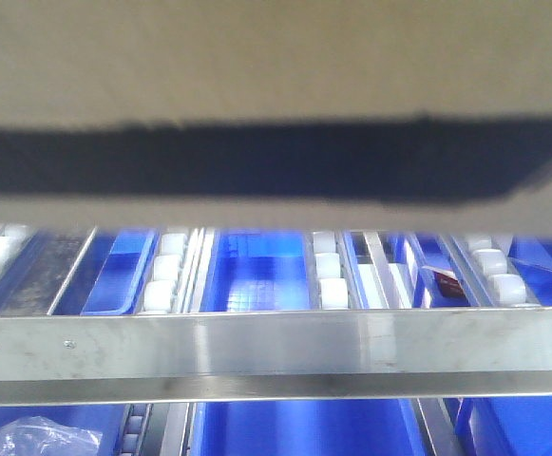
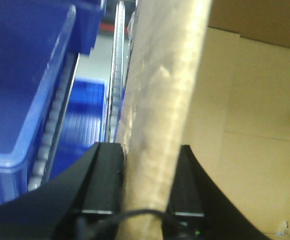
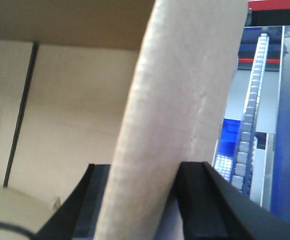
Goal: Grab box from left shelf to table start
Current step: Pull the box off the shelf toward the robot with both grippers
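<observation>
Large brown corrugated cardboard box with a wide black printed panel (image 1: 276, 76) is filling the top of the front view, long axis running left to right, above the shiny brushed-steel front rail of the left shelf (image 1: 276, 347). Blue plastic bins (image 1: 256, 275) are showing behind the rail. Left tool (image 2: 145, 147) is pinching an upright cardboard wall of the box between its black fingers (image 2: 105, 180). Right tool (image 3: 145, 167) is doing likewise on its own side. The box is lying between the two tools, neither arm nearer, so carrying it to the counter is probably calling for both arms moving together, level.
</observation>
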Robot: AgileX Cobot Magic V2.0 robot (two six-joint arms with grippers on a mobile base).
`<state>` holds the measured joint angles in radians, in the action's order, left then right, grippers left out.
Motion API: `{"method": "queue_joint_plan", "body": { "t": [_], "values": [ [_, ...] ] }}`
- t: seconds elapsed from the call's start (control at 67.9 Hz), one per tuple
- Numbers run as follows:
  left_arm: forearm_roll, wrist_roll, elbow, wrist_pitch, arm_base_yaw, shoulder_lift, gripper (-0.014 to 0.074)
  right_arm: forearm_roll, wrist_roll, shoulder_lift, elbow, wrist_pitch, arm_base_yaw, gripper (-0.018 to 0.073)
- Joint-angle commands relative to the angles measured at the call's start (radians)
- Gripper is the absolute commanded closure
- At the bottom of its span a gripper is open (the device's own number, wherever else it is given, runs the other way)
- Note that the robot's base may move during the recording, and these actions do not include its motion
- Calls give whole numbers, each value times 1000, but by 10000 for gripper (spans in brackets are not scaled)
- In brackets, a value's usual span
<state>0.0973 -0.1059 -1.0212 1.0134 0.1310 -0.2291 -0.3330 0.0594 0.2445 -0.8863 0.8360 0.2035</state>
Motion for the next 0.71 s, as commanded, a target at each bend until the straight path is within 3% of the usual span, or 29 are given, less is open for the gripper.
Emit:
{"method": "queue_joint_plan", "body": {
  "t": [0.0, 0.692],
  "values": [
    [126, 127, -34, -161, 21, 13, 688, 23, 18, 20, -32, -170, -4, 502],
    [126, 127, -28, -155, 21, 13, 688, 23, 18, 20, -32, -172, -4, 502]
  ]
}}
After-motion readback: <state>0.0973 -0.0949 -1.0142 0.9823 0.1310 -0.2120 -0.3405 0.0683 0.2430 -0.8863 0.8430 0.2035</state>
